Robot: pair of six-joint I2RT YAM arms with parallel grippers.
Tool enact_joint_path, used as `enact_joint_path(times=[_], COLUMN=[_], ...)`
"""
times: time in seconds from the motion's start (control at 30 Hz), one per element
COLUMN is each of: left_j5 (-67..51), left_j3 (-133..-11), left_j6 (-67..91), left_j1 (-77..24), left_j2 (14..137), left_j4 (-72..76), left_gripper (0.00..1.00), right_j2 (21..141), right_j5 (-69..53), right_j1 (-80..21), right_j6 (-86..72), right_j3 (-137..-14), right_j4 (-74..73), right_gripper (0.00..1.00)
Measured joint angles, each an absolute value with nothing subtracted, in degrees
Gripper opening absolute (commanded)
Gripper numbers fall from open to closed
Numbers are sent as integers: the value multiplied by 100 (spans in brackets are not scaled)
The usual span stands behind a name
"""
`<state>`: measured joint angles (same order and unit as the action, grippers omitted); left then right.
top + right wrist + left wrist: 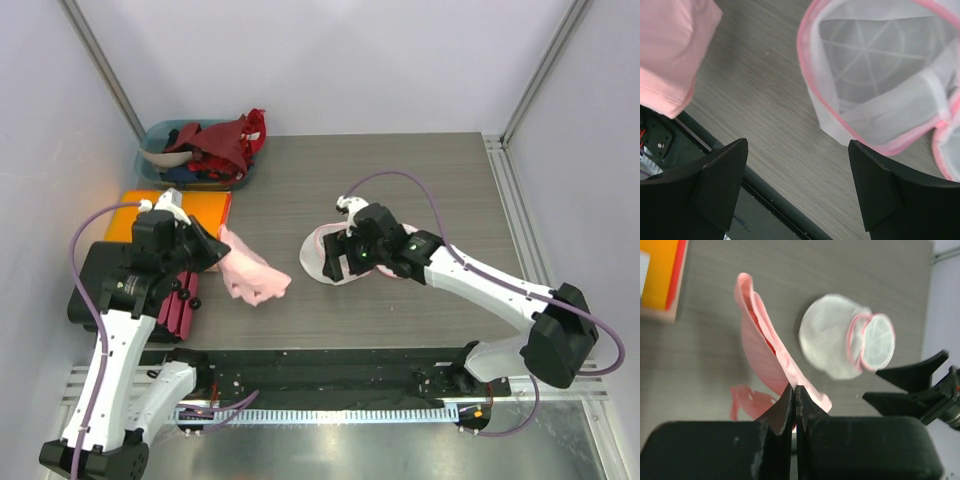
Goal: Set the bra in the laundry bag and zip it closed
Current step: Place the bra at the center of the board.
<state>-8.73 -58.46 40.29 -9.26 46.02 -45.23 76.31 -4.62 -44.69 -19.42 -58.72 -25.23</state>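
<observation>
The bag (318, 256) lies on the tabletop (420, 180) near its middle. It is a white mesh pouch with pink trim, its mouth is unzipped and gaping, and its round flap is folded off to one side. The right hand (338, 262) hovers over the bag's left part with its jaws spread wide and nothing between them. In the right wrist view the open mouth sits just beyond the far fingertip.

The pink bra (256, 276) is left of the bag and apart from it. The left hand (220, 243) has its jaws pressed together on one edge of the fabric. The rest trails down toward the bag, and I cannot tell whether its low end touches the tabletop.

At the far left corner stands a teal bin (150, 140) heaped with dark red clothes. An orange box (200, 206) lies nearer, by the left arm.
</observation>
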Motion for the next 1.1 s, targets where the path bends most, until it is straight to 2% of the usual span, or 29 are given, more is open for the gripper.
enact_joint_path(times=[0.23, 0.47, 0.6, 0.87, 0.97, 1.0, 1.07, 1.1], left_j5=[-585, -123, 36, 607, 591, 585, 615, 663], left_j3=[-5857, -5981, -5612, -5374, -5288, -5288, -5264, -5240], left_j6=[3671, 3404, 3699, 4936, 5137, 5164, 5223, 5240], left_j1=[-928, -1068, -1675, -3651, -4130, -4250, -4475, -4563], left_j2=[4635, 5155, 5710, 7024, 7721, 7915, 8103, 8051], left_j4=[-6018, -6554, -6309, -5137, -4676, -4589, -4429, -4386], left_gripper=[0, 0, 0, 0, 33, 52, 62, 74], right_j2=[8156, 8232, 8047, 7363, 7212, 7175, 7140, 7122], right_j5=[-558, -502, -403, -268, -220, -213, -204, -204], right_j1=[-5043, -5103, -5100, -5100, -5100, -5100, -5100, -5100], right_j6=[-2003, -2163, -2294, -2486, -2550, -2571, -2606, -2626], right_j3=[-5896, -5863, -5603, -5223, -5098, -5043, -4952, -4890], right_j4=[-2121, -1973, -1883, -1752, -1721, -1717, -1712, -1710], right_gripper=[86, 87, 87, 87, 87, 87, 87, 87])
